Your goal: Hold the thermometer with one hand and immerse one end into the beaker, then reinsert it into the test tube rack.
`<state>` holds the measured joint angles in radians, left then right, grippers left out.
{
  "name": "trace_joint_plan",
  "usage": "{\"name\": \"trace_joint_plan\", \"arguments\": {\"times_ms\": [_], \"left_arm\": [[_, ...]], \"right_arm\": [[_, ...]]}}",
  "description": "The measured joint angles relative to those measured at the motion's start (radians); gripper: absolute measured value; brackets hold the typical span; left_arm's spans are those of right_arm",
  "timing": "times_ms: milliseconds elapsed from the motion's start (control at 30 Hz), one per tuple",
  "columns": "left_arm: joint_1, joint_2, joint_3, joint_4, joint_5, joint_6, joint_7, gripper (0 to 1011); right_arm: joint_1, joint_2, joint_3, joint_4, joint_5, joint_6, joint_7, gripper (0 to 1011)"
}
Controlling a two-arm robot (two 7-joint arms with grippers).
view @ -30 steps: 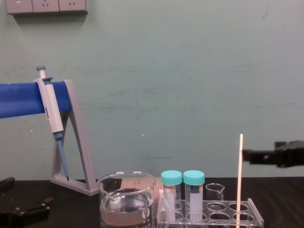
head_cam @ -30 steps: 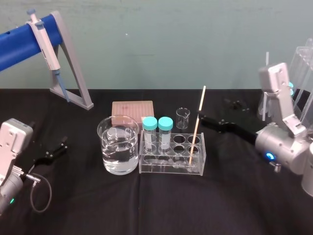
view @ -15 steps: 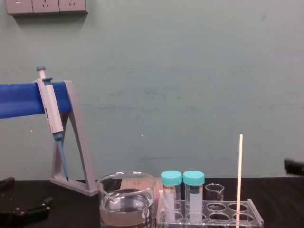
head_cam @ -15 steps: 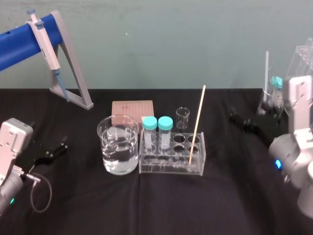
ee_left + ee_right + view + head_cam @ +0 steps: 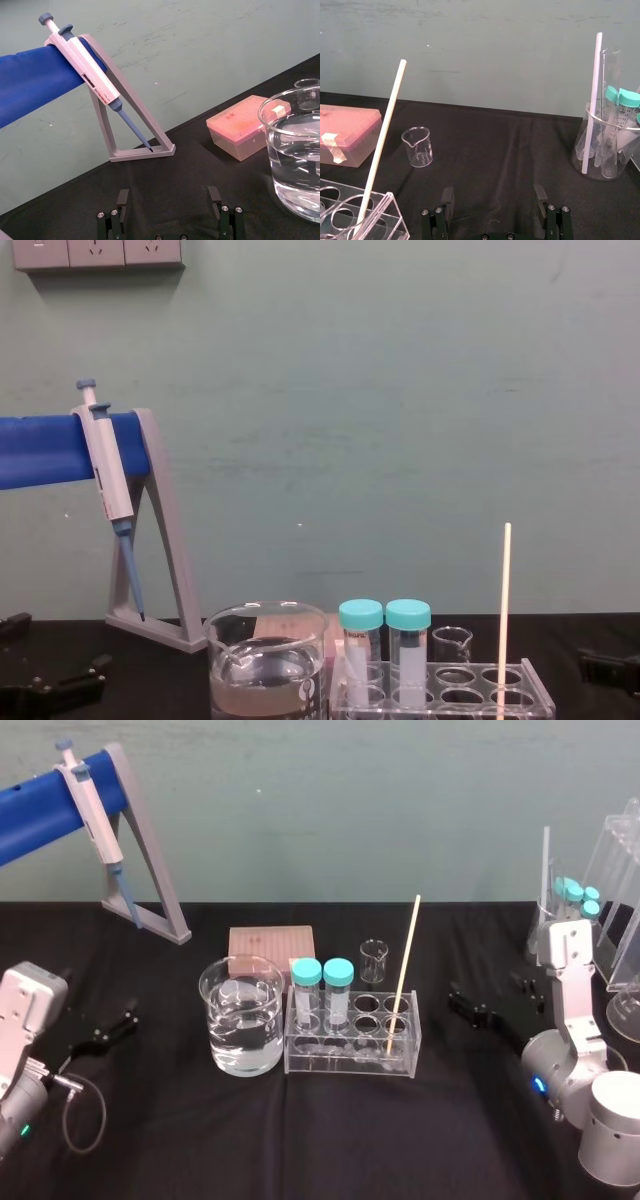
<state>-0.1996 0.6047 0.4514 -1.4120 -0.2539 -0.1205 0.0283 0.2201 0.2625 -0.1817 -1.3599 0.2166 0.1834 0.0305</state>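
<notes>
The thermometer [image 5: 403, 975] stands leaning in a right-hand hole of the clear test tube rack [image 5: 350, 1065], its top well above the two teal-capped tubes [image 5: 322, 990]. Just left of the rack is the large beaker [image 5: 241, 1015], part full of clear liquid. My right gripper [image 5: 497, 997] hovers low over the black table to the right of the rack, apart from the thermometer, open and holding nothing. The right wrist view has its fingers [image 5: 448, 197] spread wide, with the thermometer [image 5: 382, 140] and rack [image 5: 350, 215] ahead. My left gripper [image 5: 168, 200] rests open at the table's left.
A grey stand [image 5: 150, 870] with a pipette [image 5: 85, 795] is at the back left. A pink box [image 5: 271, 942] and a tiny glass beaker [image 5: 373, 960] sit behind the rack. A glass holder with tubes and rods [image 5: 605, 150] stands at the far right.
My right gripper has pulled away from the thermometer's upper part, moving right and down to the table's right side. The thermometer stays in the rack. The left arm has not moved.
</notes>
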Motion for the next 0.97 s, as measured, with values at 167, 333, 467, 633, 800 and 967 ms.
{"name": "trace_joint_plan", "arguments": {"times_ms": [167,333,467,633,800,967], "left_arm": [[0.000,0.000,0.000,0.000,0.000,0.000,0.000,1004],[0.000,0.000,0.000,0.000,0.000,0.000,0.000,1004],[0.000,0.000,0.000,0.000,0.000,0.000,0.000,1003],[0.000,0.000,0.000,0.000,0.000,0.000,0.000,1004],[0.000,0.000,0.000,0.000,0.000,0.000,0.000,1004],[0.000,0.000,0.000,0.000,0.000,0.000,0.000,1004]], "right_arm": [[0.000,0.000,0.000,0.000,0.000,0.000,-0.001,1002],[0.000,0.000,0.000,-0.002,0.001,0.000,-0.002,1002],[0.000,0.001,0.000,-0.002,0.001,0.000,-0.003,1002],[0.000,0.001,0.000,-0.003,0.002,0.000,-0.004,1002],[0.000,0.001,0.000,-0.003,0.002,-0.001,-0.004,1002],[0.000,0.001,0.000,-0.004,0.002,-0.001,-0.005,1002]]}}
